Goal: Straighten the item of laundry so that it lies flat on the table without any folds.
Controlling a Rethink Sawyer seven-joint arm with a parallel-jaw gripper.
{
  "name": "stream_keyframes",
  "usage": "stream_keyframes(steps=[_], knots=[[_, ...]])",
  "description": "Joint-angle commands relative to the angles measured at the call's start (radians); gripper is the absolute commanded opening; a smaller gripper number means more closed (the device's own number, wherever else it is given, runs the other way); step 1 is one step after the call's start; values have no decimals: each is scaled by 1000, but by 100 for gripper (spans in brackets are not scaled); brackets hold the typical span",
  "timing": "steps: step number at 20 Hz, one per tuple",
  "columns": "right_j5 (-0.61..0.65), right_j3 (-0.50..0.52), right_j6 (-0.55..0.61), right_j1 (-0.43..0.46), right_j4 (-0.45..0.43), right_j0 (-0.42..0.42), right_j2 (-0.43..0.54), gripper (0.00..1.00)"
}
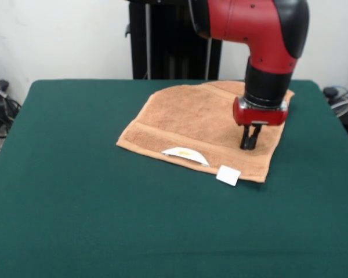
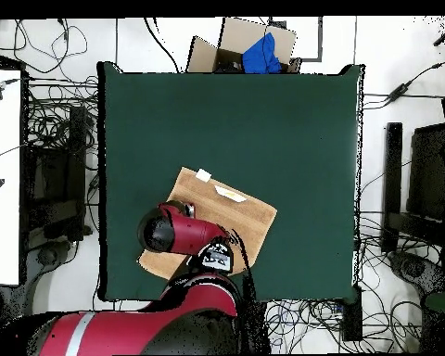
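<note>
**On the towel's right side, fingers drawn together**

Toward the robot's side of the table [image 1: 75,191], the towel [image 1: 191,119] lies spread on the dark green cloth, one corner pointing at the front camera's side. A woven band runs along its near edge, and a curved white piece with a yellow mark lies near that edge. A small white tag [image 1: 228,175] sticks out at the near corner, resting on the green.

My gripper [image 1: 250,141] points straight down onto the towel, right of its middle in the front view. Its two black fingers stand narrow, nearly together; whether they pinch any cloth, I cannot tell. From overhead my arm [image 2: 175,232] covers the gripper and part of the towel [image 2: 249,215].
</note>
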Motion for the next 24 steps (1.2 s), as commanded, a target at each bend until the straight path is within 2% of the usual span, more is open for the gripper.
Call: stream_keyframes(steps=[1, 5, 15, 24], knots=[[-121, -228, 263, 171, 150, -1, 0, 0], [-82, -232, 270, 168, 208, 24, -58, 0], [-28, -300, 288, 212, 307, 4, -59, 0], [7, -354, 298, 224, 335, -13, -62, 0]])
